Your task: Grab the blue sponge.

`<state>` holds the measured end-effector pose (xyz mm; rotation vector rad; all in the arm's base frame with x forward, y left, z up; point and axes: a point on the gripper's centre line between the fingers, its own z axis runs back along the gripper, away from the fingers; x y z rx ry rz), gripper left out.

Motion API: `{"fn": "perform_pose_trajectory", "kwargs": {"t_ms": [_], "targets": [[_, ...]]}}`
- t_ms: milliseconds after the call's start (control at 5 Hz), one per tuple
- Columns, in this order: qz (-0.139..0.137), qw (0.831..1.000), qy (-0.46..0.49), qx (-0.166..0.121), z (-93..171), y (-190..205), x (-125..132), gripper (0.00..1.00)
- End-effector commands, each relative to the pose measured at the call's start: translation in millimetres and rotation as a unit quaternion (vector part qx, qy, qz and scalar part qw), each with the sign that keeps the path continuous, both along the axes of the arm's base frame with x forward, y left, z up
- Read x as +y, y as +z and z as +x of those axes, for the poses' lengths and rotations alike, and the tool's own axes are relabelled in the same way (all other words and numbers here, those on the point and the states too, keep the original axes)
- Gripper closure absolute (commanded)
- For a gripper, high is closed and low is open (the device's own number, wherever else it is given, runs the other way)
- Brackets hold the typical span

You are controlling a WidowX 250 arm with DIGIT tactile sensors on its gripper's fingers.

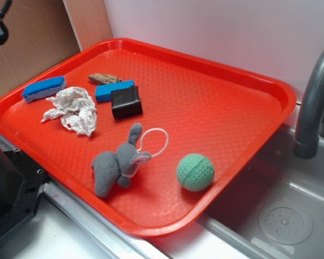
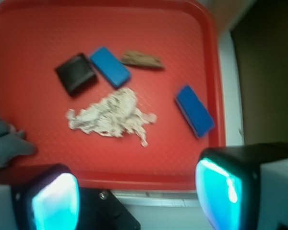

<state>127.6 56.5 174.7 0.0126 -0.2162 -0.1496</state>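
A: Fingers (image 2: 55,201) first. In the wrist view the gripper (image 2: 137,199) has two big pads at the bottom of the picture, one left and one right, and they glow light blue. They are wide apart with nothing between them.

B: Where is it hanging?

A: Up above the near edge of the red tray (image 2: 19,28), looking straight down. It is not touching anything. In the exterior view I only see a small dark bit of the robot in the top left corner, too little to tell how the arm bends.

B: And the blue sponge (image 1: 44,88)?

A: It lies flat on the tray, near the left rim in the exterior view. Blue on top, pale on the bottom (you see the pale part only from the side). In the wrist view the blue sponge (image 2: 195,110) sits close to the right rim, a bit above the right pad and well apart from it.

B: What is beside it?

A: A crumpled white cloth (image 1: 71,109) is just next to it. Further on are a blue block (image 1: 114,90), a black box (image 1: 126,102) touching the block, and a brown piece of wood (image 1: 103,79). A grey toy bunny (image 1: 119,163) and a green ball (image 1: 195,172) lie toward the front of the tray.
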Motion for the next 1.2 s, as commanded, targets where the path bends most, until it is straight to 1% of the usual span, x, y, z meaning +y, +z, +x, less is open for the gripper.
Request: {"fn": "perform_pose_trajectory", "kwargs": {"t_ms": [0, 400, 600, 800, 1000], "targets": [[0.002, 1.000, 0.000, -0.003, 3, 2, 1, 0.00], [0.002, 1.000, 0.000, -0.003, 3, 2, 1, 0.00], [-0.041, 0.997, -0.067, 0.005, 23, -17, 33, 0.00], [-0.012, 0.993, -0.121, -0.002, 36, -36, 54, 0.00], [0.007, 0.987, -0.163, -0.003, 52, -58, 72, 0.00]]}}
